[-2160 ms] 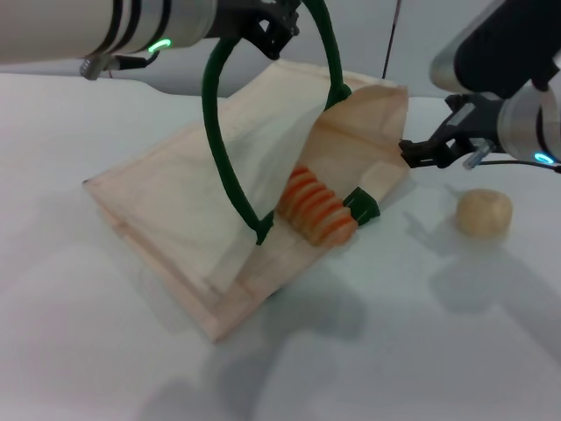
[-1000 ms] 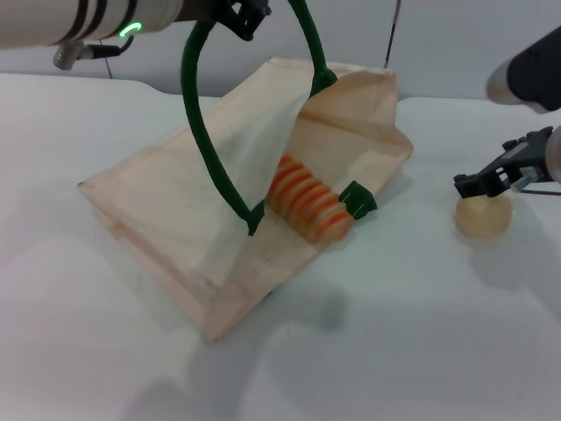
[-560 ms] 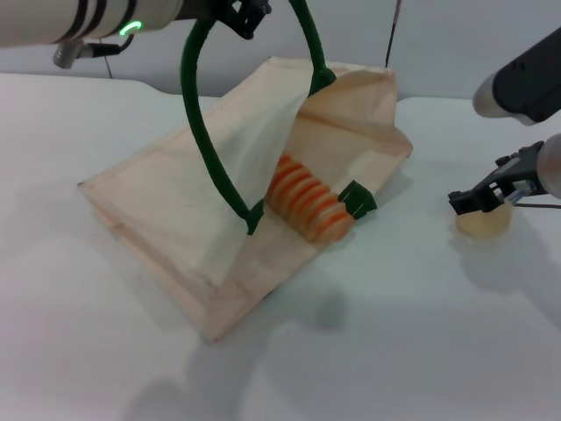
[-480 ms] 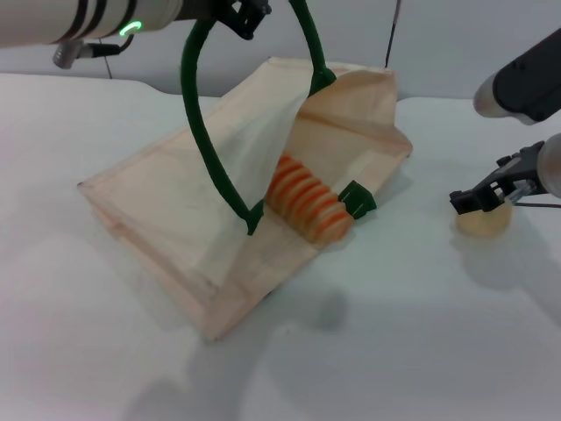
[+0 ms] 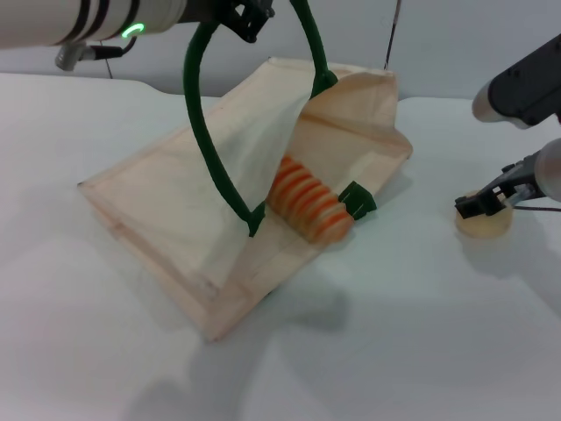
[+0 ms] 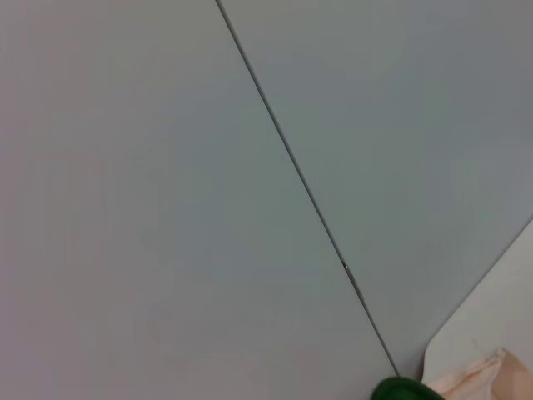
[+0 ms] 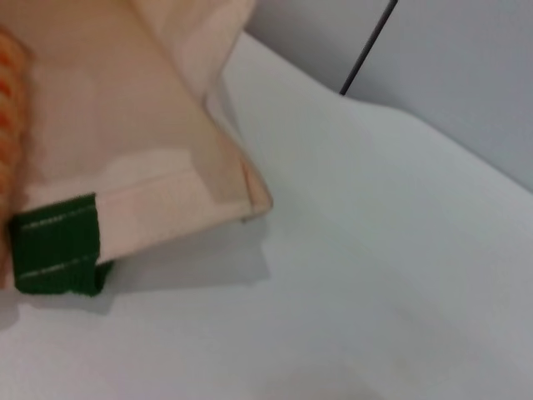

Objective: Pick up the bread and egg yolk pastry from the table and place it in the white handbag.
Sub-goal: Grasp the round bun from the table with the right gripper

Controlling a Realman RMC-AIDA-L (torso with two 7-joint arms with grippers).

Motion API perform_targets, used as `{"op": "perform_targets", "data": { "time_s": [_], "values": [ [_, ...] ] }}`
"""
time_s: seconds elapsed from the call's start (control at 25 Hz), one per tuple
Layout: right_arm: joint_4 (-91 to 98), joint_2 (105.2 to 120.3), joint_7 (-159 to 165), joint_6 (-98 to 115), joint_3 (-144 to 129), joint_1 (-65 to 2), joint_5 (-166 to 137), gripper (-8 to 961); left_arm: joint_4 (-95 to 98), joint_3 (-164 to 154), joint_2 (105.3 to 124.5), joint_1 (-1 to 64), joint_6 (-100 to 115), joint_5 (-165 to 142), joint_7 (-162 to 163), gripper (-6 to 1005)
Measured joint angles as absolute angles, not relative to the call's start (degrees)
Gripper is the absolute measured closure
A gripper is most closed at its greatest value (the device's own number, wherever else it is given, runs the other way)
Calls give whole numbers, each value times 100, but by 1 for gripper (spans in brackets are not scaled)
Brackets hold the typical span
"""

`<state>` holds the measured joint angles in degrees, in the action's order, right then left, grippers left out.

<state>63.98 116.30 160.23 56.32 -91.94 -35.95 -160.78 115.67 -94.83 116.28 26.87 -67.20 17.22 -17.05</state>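
Observation:
The white handbag (image 5: 166,202) lies on the table with its mouth held up. My left gripper (image 5: 244,12), at the top of the head view, is shut on one dark green rope handle (image 5: 203,123). The bread (image 5: 308,207), tan with orange stripes, lies inside the bag's mouth. At the right, the egg yolk pastry (image 5: 485,226) sits on the table. My right gripper (image 5: 479,205) is low over it and open, with a dark fingertip covering the pastry's top. The right wrist view shows the bag's edge (image 7: 175,142) and a green handle tab (image 7: 57,243).
White table (image 5: 403,333) all around, with a grey wall behind it. A thin dark seam runs down the wall behind the bag. The left wrist view shows mostly wall, with a bit of green handle (image 6: 406,389).
My right gripper has moved from the bag's mouth over to the pastry at the right and lowered onto it. The left gripper shifted the handle slightly left early on, then held still.

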Motion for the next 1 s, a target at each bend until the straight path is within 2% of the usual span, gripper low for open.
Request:
{"op": "perform_targets", "data": {
  "time_s": [1.0],
  "values": [
    [6183, 11645, 16014, 5825, -9273, -3705, -16052, 129, 11558, -9476, 11628, 2672, -6733, 1678, -1708, 859]
  ]
}}
